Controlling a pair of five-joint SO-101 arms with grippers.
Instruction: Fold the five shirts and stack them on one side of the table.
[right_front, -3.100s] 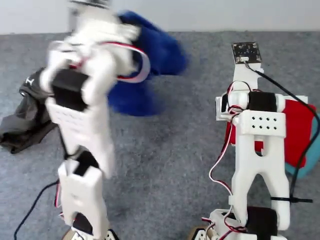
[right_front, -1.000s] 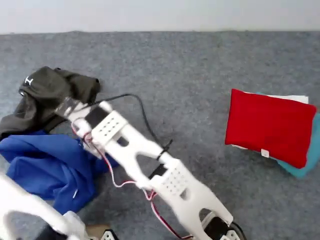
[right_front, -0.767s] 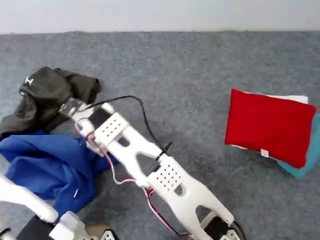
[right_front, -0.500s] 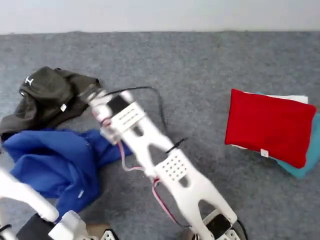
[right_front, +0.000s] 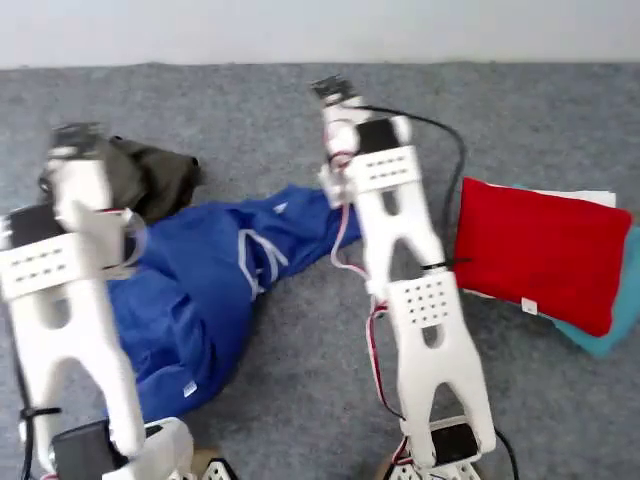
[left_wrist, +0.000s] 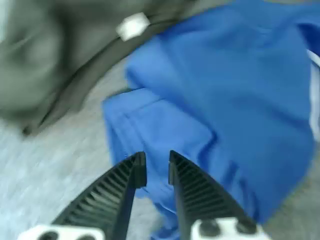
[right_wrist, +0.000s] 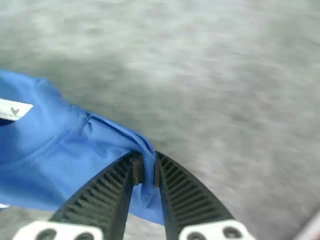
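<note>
Spreading the blue shirt (right_front: 200, 300) flat is judged to be the step in hand, ahead of its folding. The garment is seen lying crumpled on the grey table (right_front: 300, 400), stretched from near the left arm's base up toward the middle. One edge of it is pinched in the right gripper (right_wrist: 145, 167), whose jaws are clenched on a fold of blue cloth not far from a white label. The left gripper (left_wrist: 156, 161) is held low over the opposite edge of the shirt, just beside the dark olive shirt (right_front: 165, 175), which is bunched at the far left of the table. A narrow gap is seen between its jaws, but whether cloth is caught there cannot be told. At the right side of the table a red folded shirt (right_front: 540, 250) is stacked on a white one (right_front: 590, 197) and a teal one (right_front: 612, 340). Three of the five are thus judged done, with the blue and the dark shirt left.

For the next move, a sure hold on the edge under the left gripper is called for, so that the shirt can be drawn taut between the two arms and laid down without wrinkles. Care is needed that the dark shirt is not snagged along with it, since the two garments lie very close together.
</note>
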